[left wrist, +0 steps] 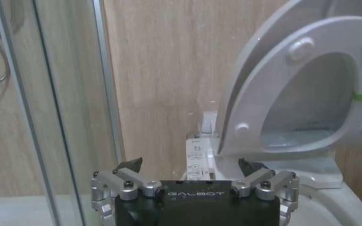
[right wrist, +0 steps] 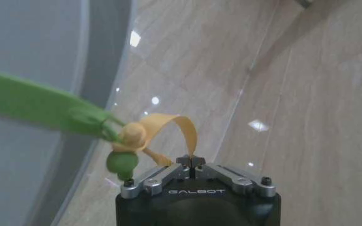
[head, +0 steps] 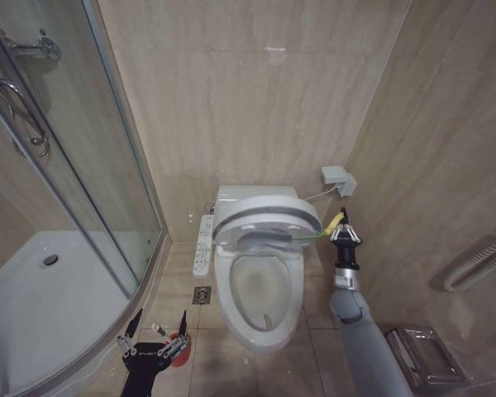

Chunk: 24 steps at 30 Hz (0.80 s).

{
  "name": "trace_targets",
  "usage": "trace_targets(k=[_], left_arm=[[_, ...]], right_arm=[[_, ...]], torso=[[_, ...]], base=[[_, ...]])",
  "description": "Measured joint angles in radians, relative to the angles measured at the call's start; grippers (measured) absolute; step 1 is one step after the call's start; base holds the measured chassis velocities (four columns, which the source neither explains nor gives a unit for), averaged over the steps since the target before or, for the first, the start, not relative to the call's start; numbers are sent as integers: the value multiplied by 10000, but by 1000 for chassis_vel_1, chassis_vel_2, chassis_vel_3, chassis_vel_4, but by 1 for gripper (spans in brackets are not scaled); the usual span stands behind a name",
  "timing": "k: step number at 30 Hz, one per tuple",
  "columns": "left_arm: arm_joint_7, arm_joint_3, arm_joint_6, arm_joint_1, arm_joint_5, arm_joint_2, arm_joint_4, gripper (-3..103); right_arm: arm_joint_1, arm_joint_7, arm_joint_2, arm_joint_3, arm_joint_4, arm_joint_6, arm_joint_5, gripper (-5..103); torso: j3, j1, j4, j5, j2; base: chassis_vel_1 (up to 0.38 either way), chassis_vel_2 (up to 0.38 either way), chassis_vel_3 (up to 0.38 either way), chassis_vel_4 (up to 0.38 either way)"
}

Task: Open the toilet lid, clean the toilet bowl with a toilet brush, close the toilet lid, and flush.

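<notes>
The white toilet lid (head: 264, 213) stands half raised, tilted up over the toilet bowl (head: 263, 327), whose inside is stained yellowish. The left wrist view shows the seat ring (left wrist: 307, 70) lifted along with the lid (left wrist: 263, 42). A green strap (head: 307, 236) runs from the right side of the raised seat ring to a yellow loop (right wrist: 162, 125). My right gripper (head: 343, 223) (right wrist: 190, 161) is shut on that loop, just right of the lid. My left gripper (head: 157, 325) (left wrist: 189, 165) hangs open low on the left, over the red cup holder (head: 176, 346). I cannot make out the toilet brush itself.
A curved glass shower door (head: 107, 207) and white shower tray (head: 33, 289) fill the left. A control panel (head: 203, 244) sticks out left of the toilet, with a floor drain (head: 202, 294) below it. Right side: wall box (head: 337, 178), grab rail (head: 479, 260), metal holder (head: 422, 356).
</notes>
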<state>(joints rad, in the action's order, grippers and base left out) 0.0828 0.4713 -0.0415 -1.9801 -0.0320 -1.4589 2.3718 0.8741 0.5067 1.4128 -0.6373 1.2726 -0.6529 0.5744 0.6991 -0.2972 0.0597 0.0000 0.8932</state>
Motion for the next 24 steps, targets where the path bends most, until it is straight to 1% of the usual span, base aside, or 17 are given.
trace_targets(k=[6,10,15,19,21,24], left_arm=[[0,0,0,0,0,0,0,99],[0,0,0,0,0,0,0,99],[0,0,0,0,0,0,0,99],[0,1,0,0,0,0,0,99],[0,0,0,0,0,0,0,99],[0,0,0,0,0,0,0,99]], right_arm=[[-795,-167,-42,20,-347,275,160,1],[-1118,-323,-127,23,-480,313,156,1],[-1808,-635,-216,54,-1076,277,152,1],[-2601,-909,-161,78,-2138,55,212,1],[-2753,-959,-136,81,-2375,30,225,1],[-3286,-1106,-64,83,-3224,0,278,1]], torso=[[0,0,-3,-1,0],[0,0,-2,-1,0],[0,0,-1,-1,0],[0,0,-2,0,0],[0,0,-2,-1,0],[0,0,-2,0,0]], base=[[0,0,0,0],[0,0,0,0],[0,0,0,0],[0,0,0,0],[0,0,0,0],[0,0,0,0]])
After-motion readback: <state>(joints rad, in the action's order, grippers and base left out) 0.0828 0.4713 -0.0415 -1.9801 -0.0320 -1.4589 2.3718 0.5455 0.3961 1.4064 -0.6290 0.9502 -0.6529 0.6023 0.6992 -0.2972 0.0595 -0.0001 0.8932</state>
